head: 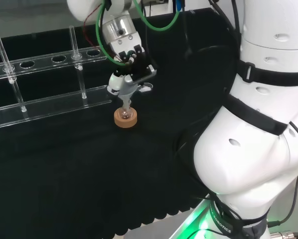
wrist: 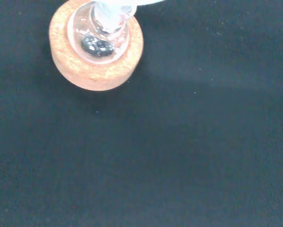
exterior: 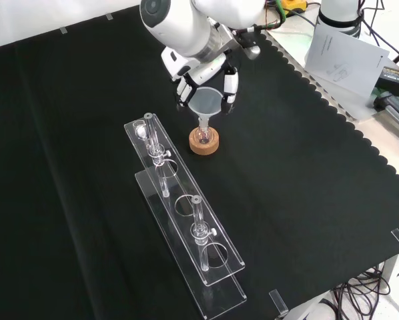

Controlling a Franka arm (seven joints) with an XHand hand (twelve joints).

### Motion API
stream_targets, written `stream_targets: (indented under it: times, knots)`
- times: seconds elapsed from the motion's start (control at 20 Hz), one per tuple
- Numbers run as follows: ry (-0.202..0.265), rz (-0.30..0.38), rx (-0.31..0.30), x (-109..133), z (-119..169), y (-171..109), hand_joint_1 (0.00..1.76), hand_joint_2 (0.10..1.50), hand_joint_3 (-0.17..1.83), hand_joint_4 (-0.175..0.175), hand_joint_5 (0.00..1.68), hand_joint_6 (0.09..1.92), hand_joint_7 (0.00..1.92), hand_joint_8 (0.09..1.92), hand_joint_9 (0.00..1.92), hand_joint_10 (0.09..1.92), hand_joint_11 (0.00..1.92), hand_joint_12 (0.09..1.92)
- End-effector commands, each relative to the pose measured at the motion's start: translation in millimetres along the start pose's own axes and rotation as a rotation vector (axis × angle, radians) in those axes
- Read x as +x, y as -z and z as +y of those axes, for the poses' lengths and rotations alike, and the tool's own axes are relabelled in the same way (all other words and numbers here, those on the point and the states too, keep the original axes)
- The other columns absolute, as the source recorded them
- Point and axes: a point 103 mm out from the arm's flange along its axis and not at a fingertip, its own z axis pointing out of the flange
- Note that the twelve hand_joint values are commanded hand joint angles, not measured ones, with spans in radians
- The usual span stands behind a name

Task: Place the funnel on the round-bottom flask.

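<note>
Cork ring (wrist: 95, 47) cradled the round-bottom flask (exterior: 203, 135) near the cloth's (exterior: 306, 167) middle in the front view; directly above, the hand (exterior: 203, 83) pinched the funnel (exterior: 206, 103), stem in the flask's neck.

One funnel (exterior: 207, 103), one flask (exterior: 203, 133), one cork ring (exterior: 205, 142) — plus one clear rack (exterior: 186, 220) with two upright posts.

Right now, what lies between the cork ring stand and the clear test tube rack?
Only bare black cloth. The front view shows an empty strip between the cork ring stand and the test tube rack; the head view agrees.
</note>
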Motion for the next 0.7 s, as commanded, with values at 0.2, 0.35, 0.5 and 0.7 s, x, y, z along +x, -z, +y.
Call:
stream_targets:
  times: [0.2,0.35,0.5,0.7]
  knots:
    - [-0.008,0.021,0.003,-5.9,1.6,-3.4,0.58,0.85,0.39,-0.058,0.52,0.09,0.53,0.78,0.89,0.62,0.47,1.37]
    - [-0.008,0.008,0.0,-5.6,1.6,-2.9,0.58,0.85,0.39,-0.058,0.52,0.09,0.53,0.78,0.88,0.62,0.47,1.37]
    - [0.003,0.005,-0.006,-10.5,1.9,-3.4,0.58,0.85,0.39,-0.058,0.52,0.09,0.51,0.78,0.85,0.61,0.47,1.37]
    - [0.002,0.001,-0.01,-9.8,1.9,-2.8,0.58,0.85,0.39,-0.059,0.51,0.09,0.48,0.77,0.81,0.6,0.46,1.36]
